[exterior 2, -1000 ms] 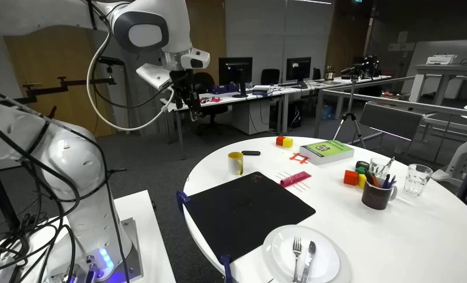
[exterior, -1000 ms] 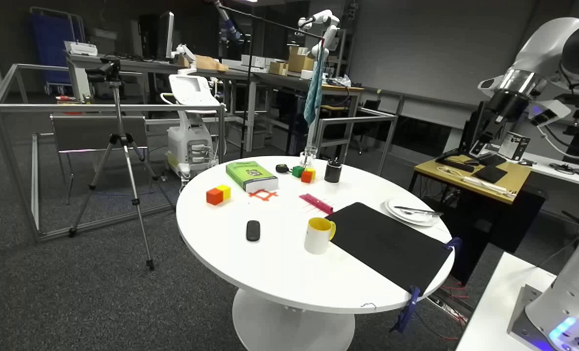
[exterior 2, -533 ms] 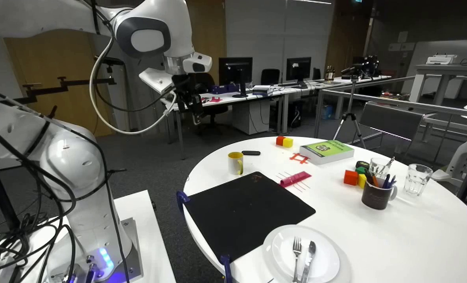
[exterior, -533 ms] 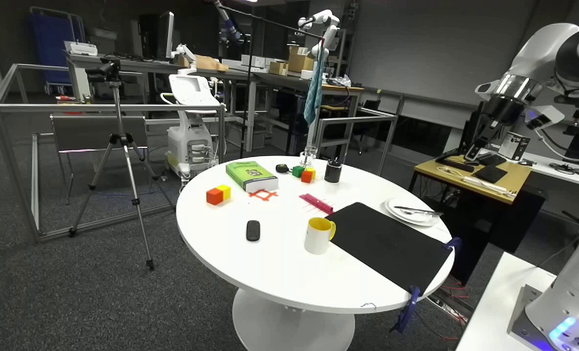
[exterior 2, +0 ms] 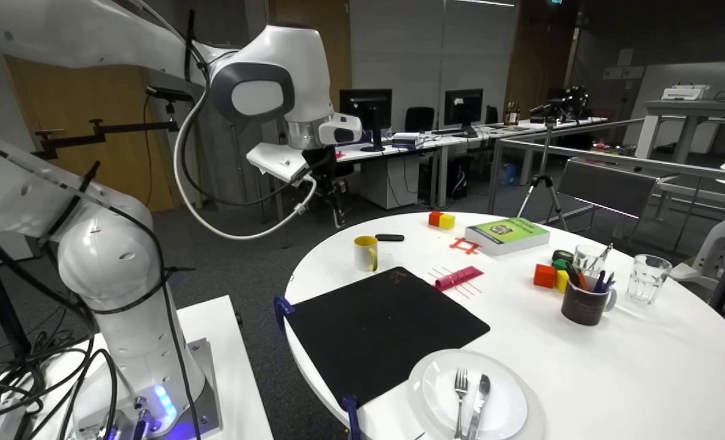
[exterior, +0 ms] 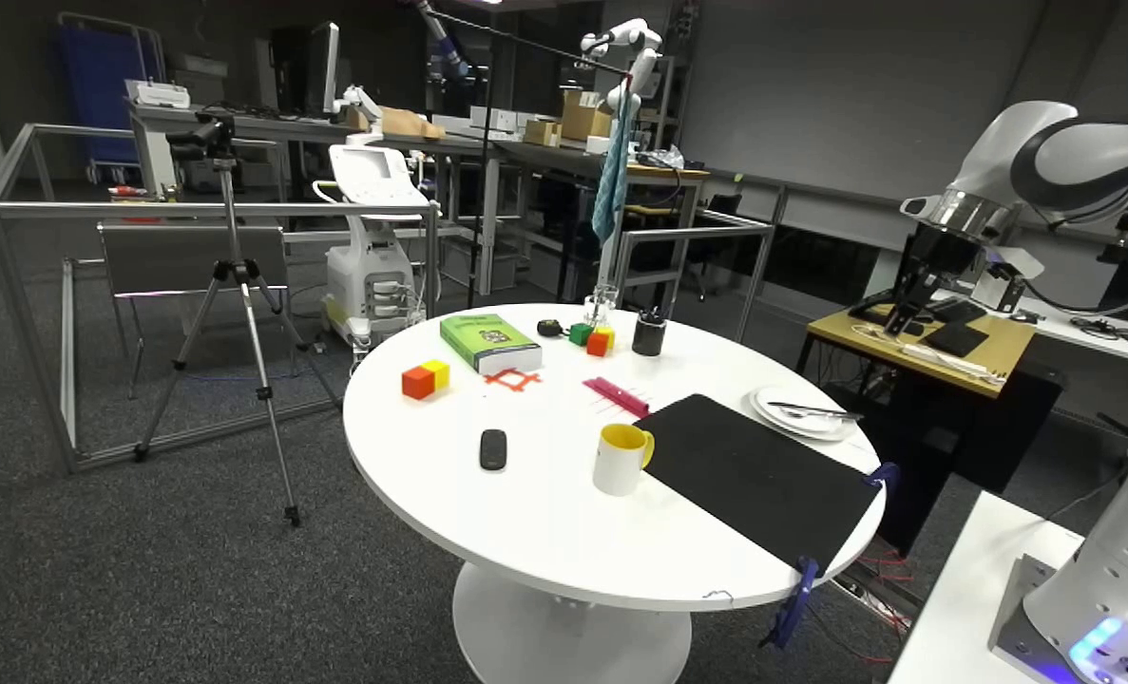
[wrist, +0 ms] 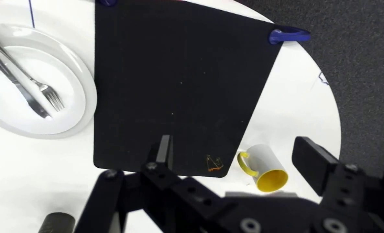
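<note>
- Wrist view first: risk, as a judgement, of tipping the white mug [wrist: 263, 161] on any descent from here; likely cause, poor line-up, given a mug lying off-centre in the gap between the fingers [wrist: 313, 161] in that view;
- Chance, too, of pressing on the yellow handle [wrist: 249, 172] alone and twisting the mug round; likely cause, a handle turned toward the black mat [wrist: 166, 64];
- Possible snag of the white cable [exterior 2: 240, 237], looped loosely beneath the arm [exterior 2: 307, 61] in an exterior view; possible knock against a blue clamp [wrist: 290, 36] jutting past the rim of the round table [wrist: 295, 97], after too low a sweep;
- Less likely, a jolt to the fork [wrist: 49, 92] and knife [wrist: 28, 96] on the plate [wrist: 14, 103], across the mat from the mug;
- As for the gripper [wrist: 235, 153]: spread wide; holding nothing, touching nothing; hanging raised and well apart from the mug in both exterior views, though framing that mug between the fingers in the wrist view;
- Place of the mug: upright on the table, just beside the mat.
</note>
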Tool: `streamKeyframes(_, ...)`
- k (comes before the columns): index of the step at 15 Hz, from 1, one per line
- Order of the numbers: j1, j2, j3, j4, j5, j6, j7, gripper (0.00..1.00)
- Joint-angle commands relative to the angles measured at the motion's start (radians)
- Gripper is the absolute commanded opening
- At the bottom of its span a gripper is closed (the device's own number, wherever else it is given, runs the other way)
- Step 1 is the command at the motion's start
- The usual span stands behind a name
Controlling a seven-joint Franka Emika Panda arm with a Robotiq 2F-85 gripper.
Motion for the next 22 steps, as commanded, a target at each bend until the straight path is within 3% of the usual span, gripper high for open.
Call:
streamKeyframes(1, -0.034, 0.098, -0.067, 0.039, -0.057, 0.046, -0.127, 1.0)
streamKeyframes(12, -0.062, 0.308, -0.218, 0.195, -0.014, 0.138, -0.408, 1.0)
streamKeyframes(19, -0.128, 0.446, -0.22, 0.299, -0.017, 0.103, -0.532, 1.0)
streamKeyframes(20, -0.141, 0.397, -0.191, 0.243, -0.023, 0.124, -0.501, 1.0)
streamKeyframes(22, -0.151, 0.413, -0.184, 0.248, -0.024, 0.124, -0.501, 1.0)
